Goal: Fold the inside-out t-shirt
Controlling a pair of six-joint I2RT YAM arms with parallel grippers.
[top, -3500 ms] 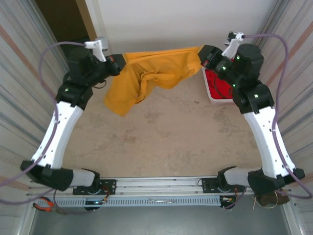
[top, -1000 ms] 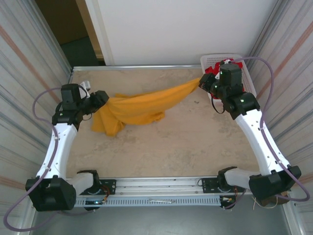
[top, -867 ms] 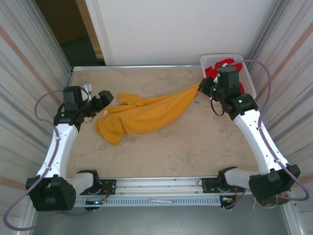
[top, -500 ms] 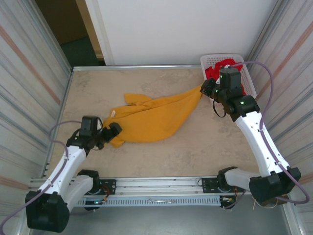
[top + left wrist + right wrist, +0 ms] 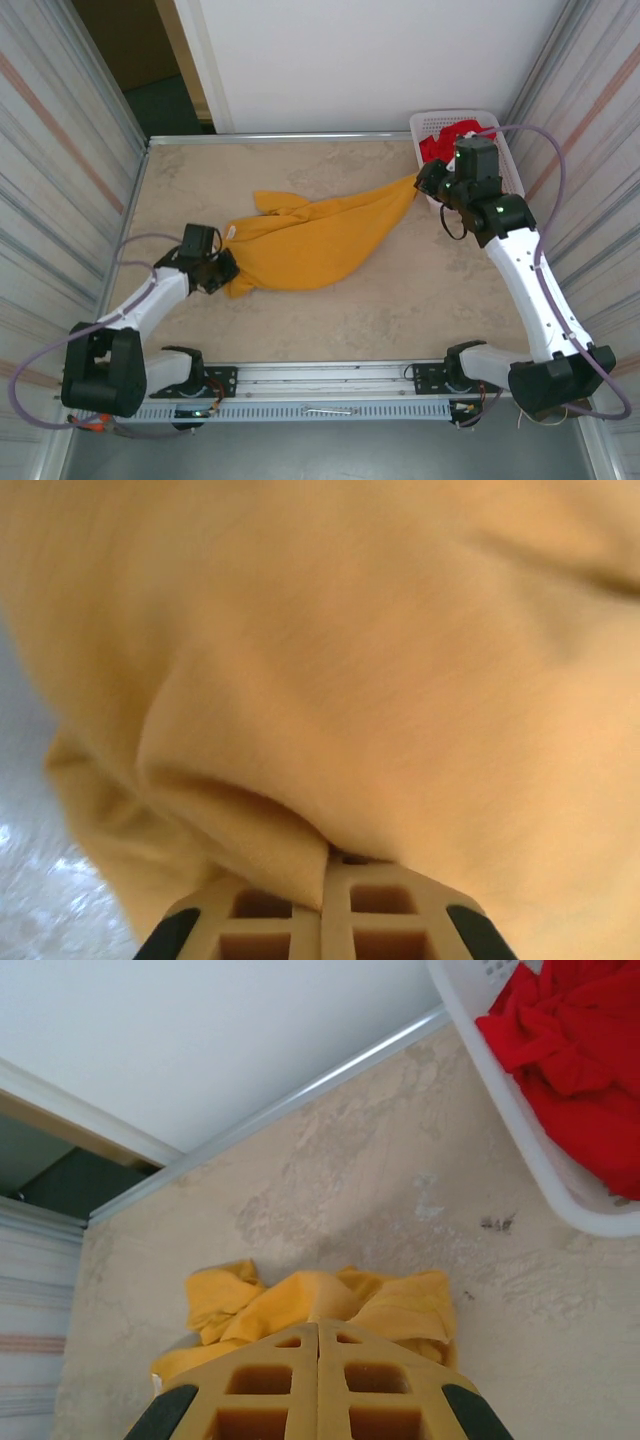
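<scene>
Two ends of the mustard t-shirt (image 5: 310,238) are clamped: the left gripper (image 5: 222,270) grips the end toward the near-left corner of the worktop (image 5: 400,310), the right gripper (image 5: 424,182) the end beside the white basket (image 5: 440,122) at the far-right corner. Between them the cloth lies bunched, its long axis diagonal, each arm nearest its own end.

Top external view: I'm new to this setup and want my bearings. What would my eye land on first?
The mustard-yellow t-shirt comes first: it lies bunched in a long diagonal across the middle of the table, pinched at its near-left end by the left tool and at its far-right end by the right tool. Next come the bright red garments, heaped in a white basket at the table's far right corner.
</scene>
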